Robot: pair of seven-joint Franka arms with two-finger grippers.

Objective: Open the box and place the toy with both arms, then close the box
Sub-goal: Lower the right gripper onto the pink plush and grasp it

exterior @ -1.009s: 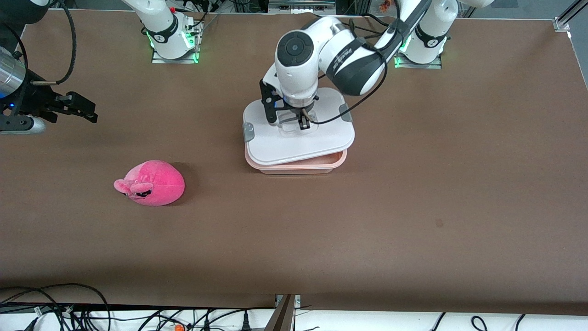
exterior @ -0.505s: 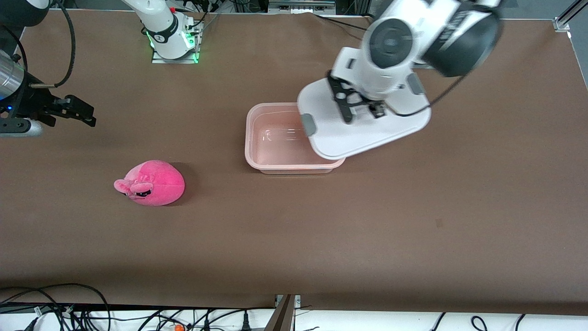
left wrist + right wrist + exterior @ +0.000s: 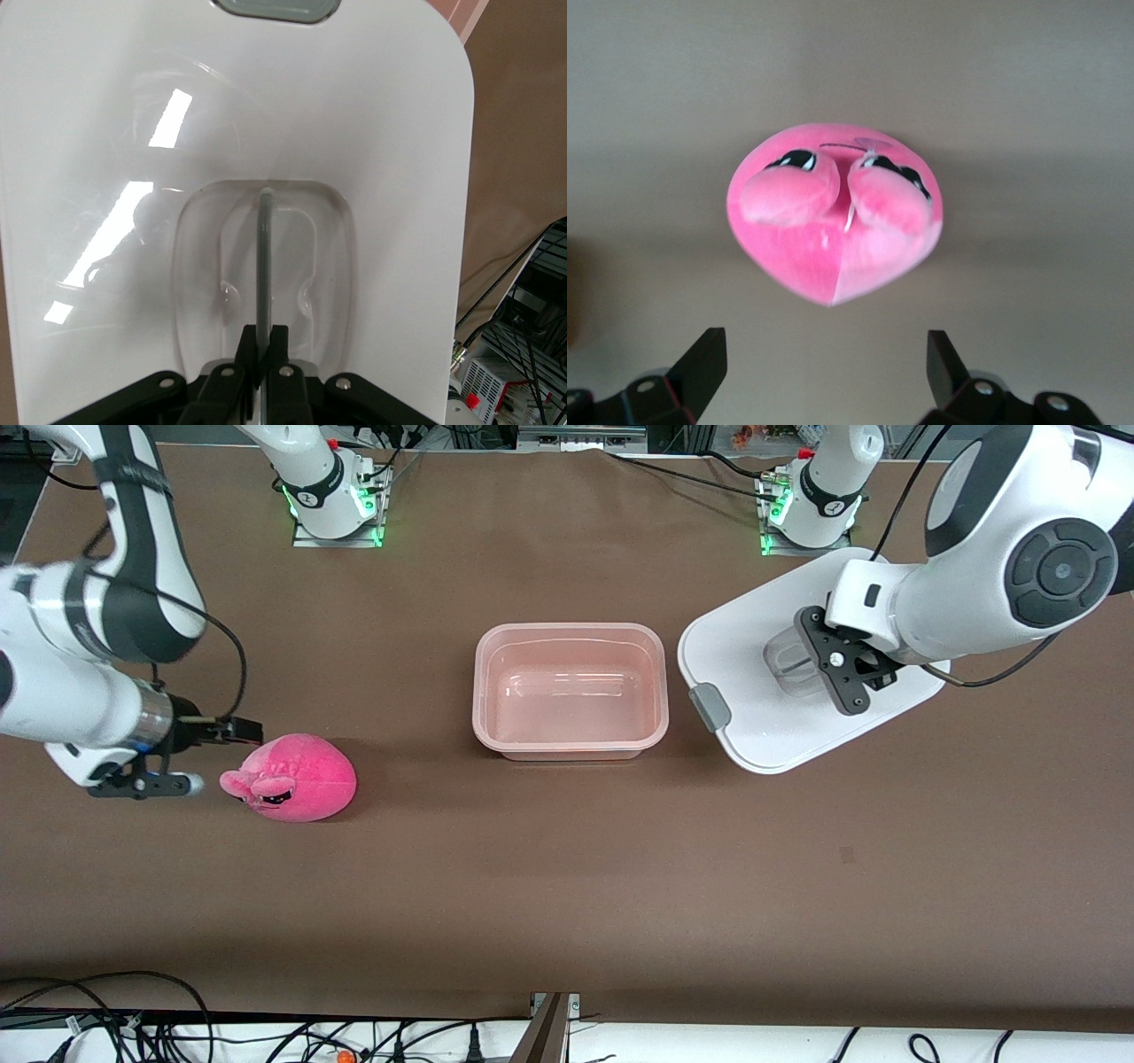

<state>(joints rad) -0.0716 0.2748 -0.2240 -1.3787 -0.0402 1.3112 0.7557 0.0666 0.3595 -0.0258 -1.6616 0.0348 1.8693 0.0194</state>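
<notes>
We hold the lid (image 3: 762, 682) off the box (image 3: 570, 691) with the left gripper (image 3: 842, 669), whose fingers (image 3: 264, 350) are pinched together on the thin bar of the clear recessed handle (image 3: 263, 257). The lid hangs tilted over the table toward the left arm's end, just beside the box at its 3 o'clock in the front view, with a grey clip (image 3: 709, 707) showing on the edge facing the box. The box stands open and empty at mid-table.

The toy (image 3: 292, 777) lies on the table well apart from the box, at about its 8 o'clock. The right gripper (image 3: 239, 731) sits just beside the toy at its 10 o'clock, well above the table, jaws spread wide. In the right wrist view the toy (image 3: 835, 212) lies ahead of the two fingertips (image 3: 700, 363), not yet between them.

For the step in hand, the pick-up:
1. We advance until the plush sits fully between the fingers.
2. We centre on the body, not the ears.
3. We close gently; plush likely compresses and can slip.
4. We keep the lid clear of the box opening.
</notes>
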